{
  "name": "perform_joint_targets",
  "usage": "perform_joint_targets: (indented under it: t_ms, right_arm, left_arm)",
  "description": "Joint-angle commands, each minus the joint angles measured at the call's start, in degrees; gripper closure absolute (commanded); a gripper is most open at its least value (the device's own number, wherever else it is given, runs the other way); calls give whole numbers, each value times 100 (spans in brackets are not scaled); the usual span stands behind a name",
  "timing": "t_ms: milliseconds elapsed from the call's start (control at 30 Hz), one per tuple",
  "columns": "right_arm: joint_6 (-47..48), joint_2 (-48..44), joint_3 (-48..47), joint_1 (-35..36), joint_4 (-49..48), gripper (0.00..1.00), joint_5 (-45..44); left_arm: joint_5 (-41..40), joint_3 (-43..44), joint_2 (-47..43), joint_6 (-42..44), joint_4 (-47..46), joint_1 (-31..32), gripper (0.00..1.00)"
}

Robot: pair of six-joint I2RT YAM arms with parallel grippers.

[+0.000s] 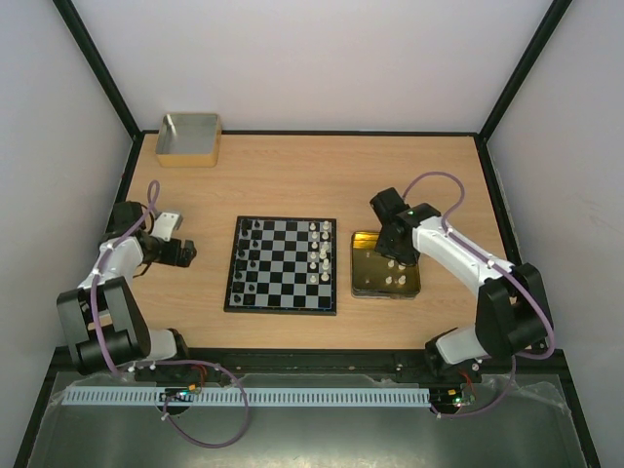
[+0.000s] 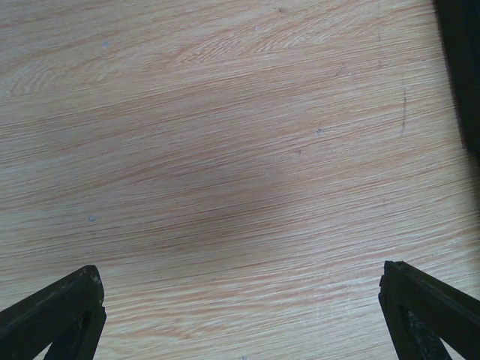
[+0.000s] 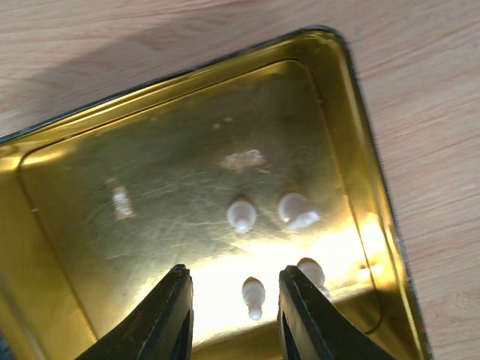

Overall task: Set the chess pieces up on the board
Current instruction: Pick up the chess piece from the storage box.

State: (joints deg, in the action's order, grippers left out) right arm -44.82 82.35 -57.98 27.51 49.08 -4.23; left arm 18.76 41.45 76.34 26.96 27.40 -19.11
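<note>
The board [image 1: 281,265] lies mid-table. Black chess pieces [image 1: 249,255] stand along its left columns and cream-white ones [image 1: 317,255] along its right columns. My right gripper [image 1: 398,255] hangs over the gold tin [image 1: 363,283]. In the right wrist view it [image 3: 234,304] is open, and a small white piece [image 3: 253,295] stands between its jaws, untouched. Three other white pieces [image 3: 241,215] stand near it in the tin [image 3: 90,247]. My left gripper [image 1: 187,255] is left of the board; in its wrist view it [image 2: 240,315] is wide open and empty over bare wood.
A grey box with a tan rim [image 1: 188,138] stands at the far left corner. Black frame posts and pale walls close in the table. A dark edge [image 2: 461,67] shows at the top right of the left wrist view.
</note>
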Motion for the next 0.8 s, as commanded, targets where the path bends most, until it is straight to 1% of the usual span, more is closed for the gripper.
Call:
perform_joint_targets:
  t_ms: [0,233,433,567,767]
  right_arm:
    - [33,-184,201,-333,9,70,-59]
    - [56,-204,389,-629,-5,69,-21]
    - [112,-109,642,-814,-247,70,141]
    - [162,7,723,-975,-453,72,303]
    - [192,242,738,-1023,-666,76,364]
  left_arm:
    - [98,150,144,-7,92,51,0]
    - [141,93,185,-50,33,83,1]
    - [162,82,150,-81,20,92,0]
    - [162,76,147,-90,20,92,1]
    - [160,75,140,-112,20,98,0]
